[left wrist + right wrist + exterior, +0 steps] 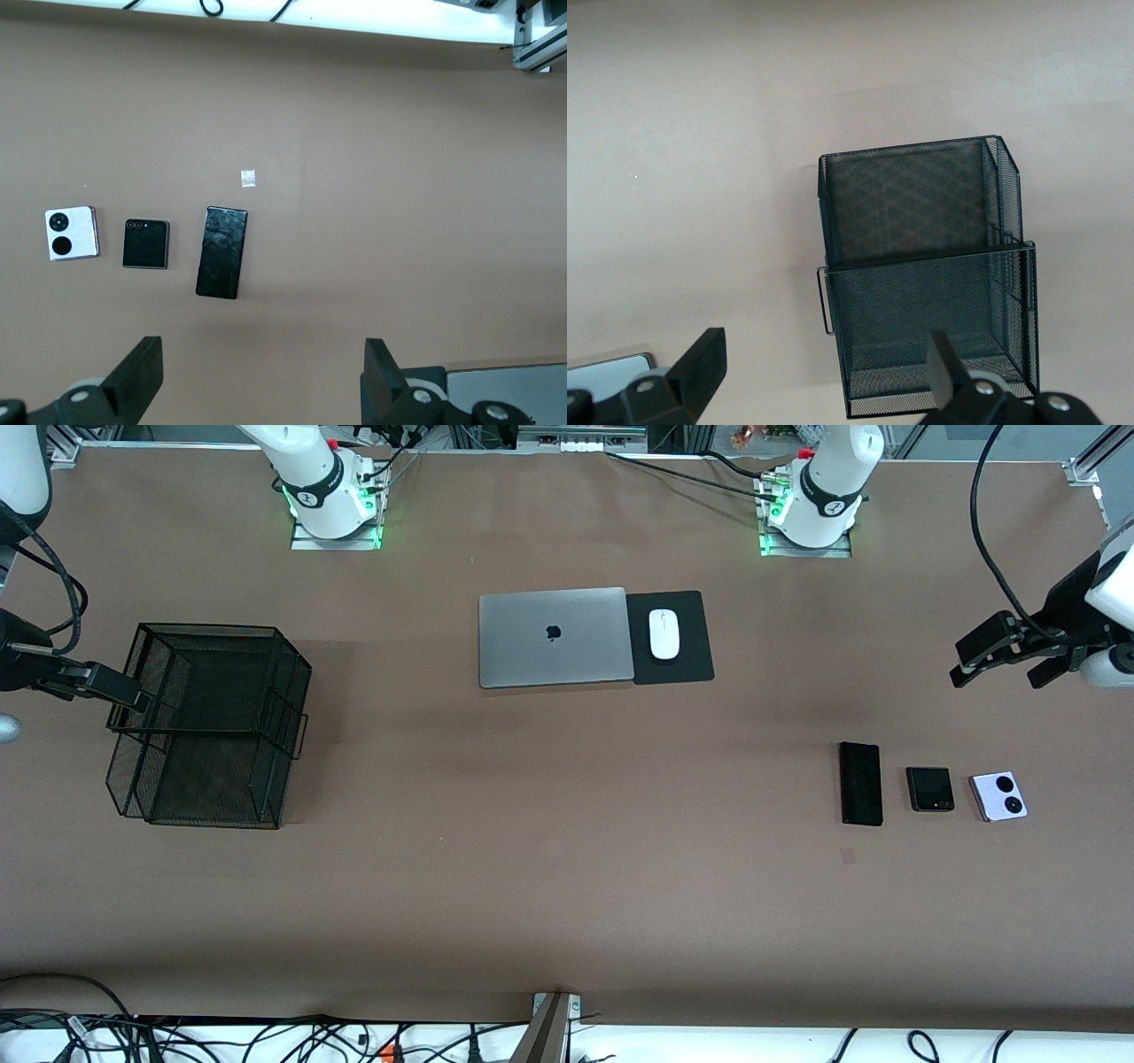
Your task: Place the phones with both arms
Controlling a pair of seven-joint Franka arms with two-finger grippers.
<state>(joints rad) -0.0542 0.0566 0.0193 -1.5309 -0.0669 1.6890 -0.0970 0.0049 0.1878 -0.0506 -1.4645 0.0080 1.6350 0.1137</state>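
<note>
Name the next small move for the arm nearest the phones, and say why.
Probably lower the left pincer toward the long black phone. Its jaws stand open and empty above the table, and all three phones, that one, the small black phone and the lavender phone, lie untouched in a row. The right pincer, also open, waits over the mesh basket.

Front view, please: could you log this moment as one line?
phones: three in a row on table, untouched | left end effector: open, raised near them | right end effector: open, by mesh basket
</note>
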